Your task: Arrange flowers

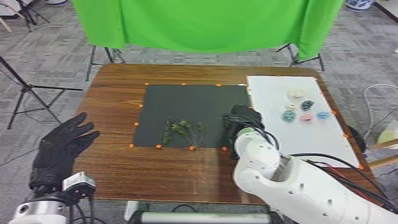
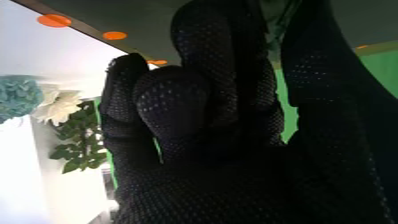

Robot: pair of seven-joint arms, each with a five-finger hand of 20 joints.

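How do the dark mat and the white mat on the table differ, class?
The dark mat is nearly black, while the white mat is pale. The white mat is longer and reaches nearer the robot than the dark mat. Green stems lie on the dark mat; small flowers sit on the white mat. Both are flat, with orange dots along their edges.
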